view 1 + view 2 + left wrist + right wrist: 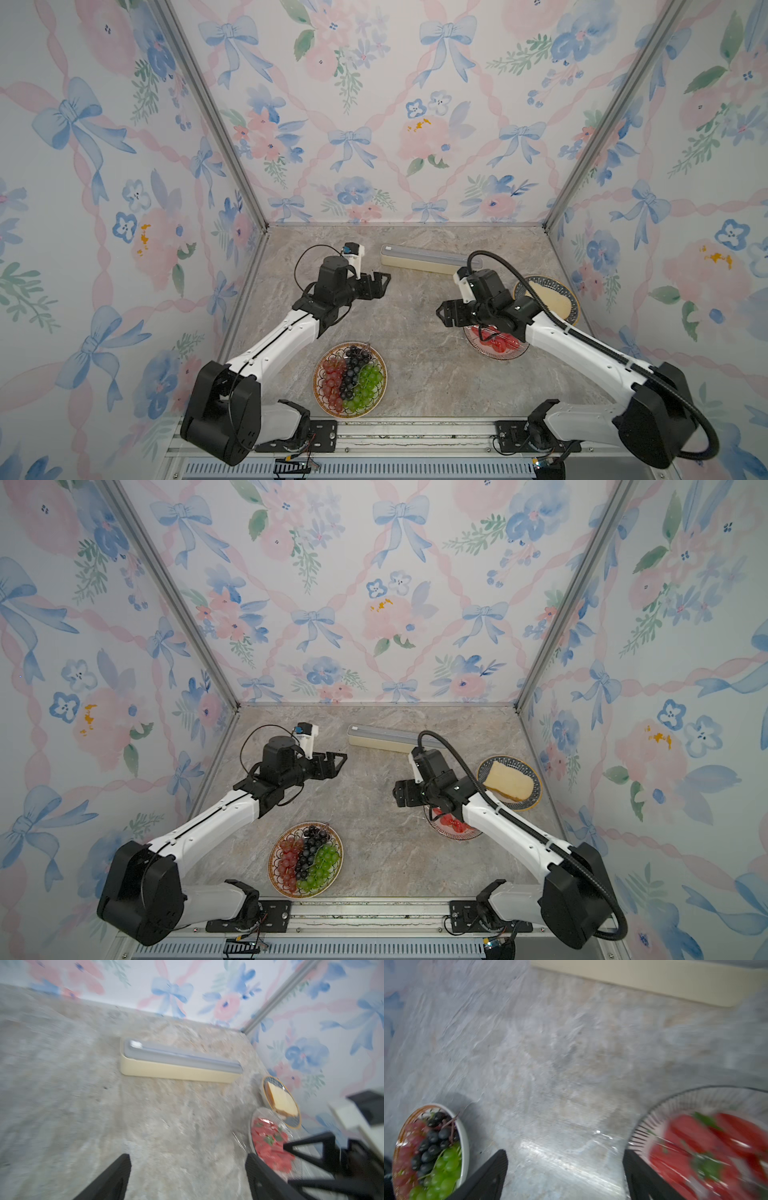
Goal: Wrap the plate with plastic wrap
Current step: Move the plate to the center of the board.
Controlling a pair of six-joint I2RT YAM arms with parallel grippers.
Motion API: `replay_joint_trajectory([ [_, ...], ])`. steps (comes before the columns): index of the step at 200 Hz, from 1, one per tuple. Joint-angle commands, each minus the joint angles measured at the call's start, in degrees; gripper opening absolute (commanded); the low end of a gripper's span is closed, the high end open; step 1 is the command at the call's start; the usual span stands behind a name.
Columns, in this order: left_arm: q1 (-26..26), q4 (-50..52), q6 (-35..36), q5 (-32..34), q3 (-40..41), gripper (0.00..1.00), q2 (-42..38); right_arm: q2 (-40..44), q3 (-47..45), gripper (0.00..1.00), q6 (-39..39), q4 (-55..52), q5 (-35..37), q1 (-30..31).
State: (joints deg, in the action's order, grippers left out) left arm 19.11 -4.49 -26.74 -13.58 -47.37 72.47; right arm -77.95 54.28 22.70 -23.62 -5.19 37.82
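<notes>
- Left end effector and right end effector: both apart, empty.
- Clear glossy plastic wrap drapes the striped-rim strawberry plate, trailing onto the tabletop; tuck that edge under gently.

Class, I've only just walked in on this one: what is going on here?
Two robot arms are working at wrapping a plate. Clear plastic wrap seems to lie over the strawberry plate, spilling onto the table beside it. The left gripper and right gripper both hover with fingers open, holding nothing. The wrap box sits at the back, the grape plate near the front.
</notes>
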Motion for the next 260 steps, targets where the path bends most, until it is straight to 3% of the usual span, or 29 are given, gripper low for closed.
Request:
replay_joint_trajectory([
  [1,-5.2,1.8,0.7,3.0,1.4,0.9,-4.1,-7.8,3.5,0.85,0.5,8.1,-7.5,6.3],
  [46,-12.7,1.9,-0.1,1.7,4.1,0.91,-11.4,-23.5,10.2,0.74,2.1,15.4,-19.4,13.6],
  [98,-14.7,2.2,-0.4,1.4,6.2,0.91,-13.9,-29.8,12.7,0.61,2.5,15.8,-25.4,15.7],
  [172,-15.2,2.8,-0.1,0.9,5.8,0.91,-13.4,-33.3,14.4,0.37,1.7,12.3,-26.4,16.8],
  [194,-15.2,3.0,0.0,0.9,5.8,0.91,-13.6,-33.3,14.9,0.25,1.4,11.0,-25.7,16.7],
  [221,-15.3,3.3,0.1,1.0,5.7,0.91,-13.5,-32.0,15.2,0.13,0.4,8.2,-22.5,16.0],
  [260,-15.4,3.5,0.5,1.3,5.3,0.91,-13.2,-27.2,11.5,0.04,1.6,8.5,-20.0,11.8],
])
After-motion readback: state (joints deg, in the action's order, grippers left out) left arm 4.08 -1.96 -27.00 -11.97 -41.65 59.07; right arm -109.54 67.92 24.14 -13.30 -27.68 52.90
